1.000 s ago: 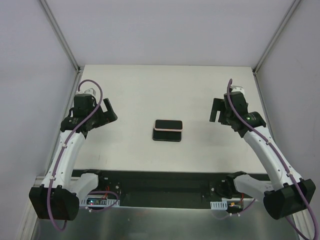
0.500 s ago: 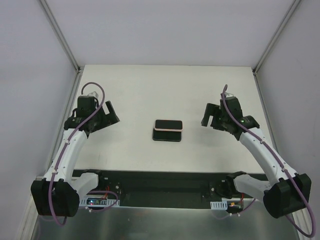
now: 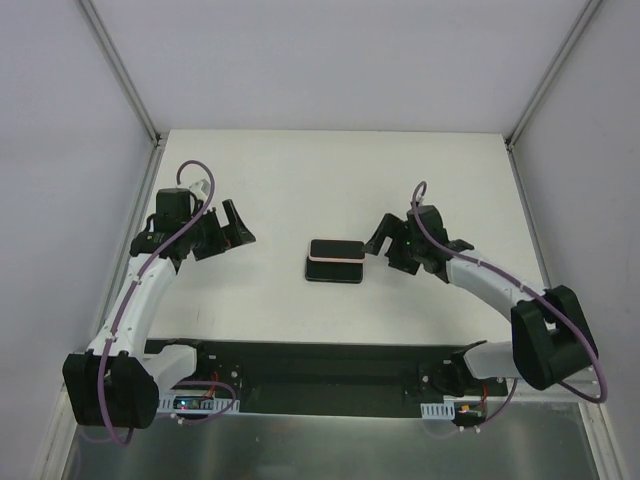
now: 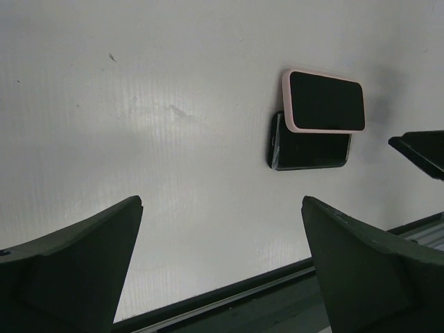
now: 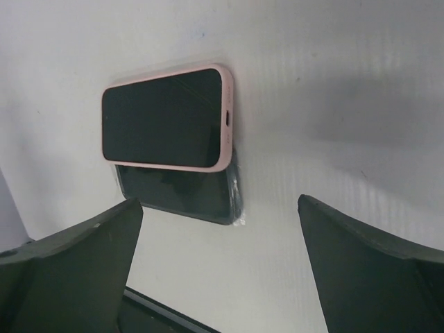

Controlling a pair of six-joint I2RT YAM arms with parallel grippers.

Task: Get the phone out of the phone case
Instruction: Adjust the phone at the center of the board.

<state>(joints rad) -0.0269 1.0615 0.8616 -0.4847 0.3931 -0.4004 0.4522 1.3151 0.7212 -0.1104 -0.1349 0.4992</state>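
Starting from the near edge of the surface (image 3: 300, 170), where both arms are bolted, nothing of the task looks done: the phone (image 5: 163, 118) sits inside its pink phone case (image 5: 227, 149), the rim unbroken round the dark screen, so the whole prising-out is yet to do. The left claw (image 3: 238, 224) hangs over the left part of the surface, jaws spread wide and holding nothing, well apart from the phone. The right claw (image 3: 386, 244) is likewise wide open and empty, but near: it hovers just beside the phone's right-hand short end, pointed at it, not touching as far as I can tell. The cased phone lies screen up about midway between the left and right edges, resting partly on a dark flat slab (image 5: 187, 198) that juts out toward the near edge. Whether that slab is a second phone or a case I cannot tell. Beyond it the surface runs on to the far edge.
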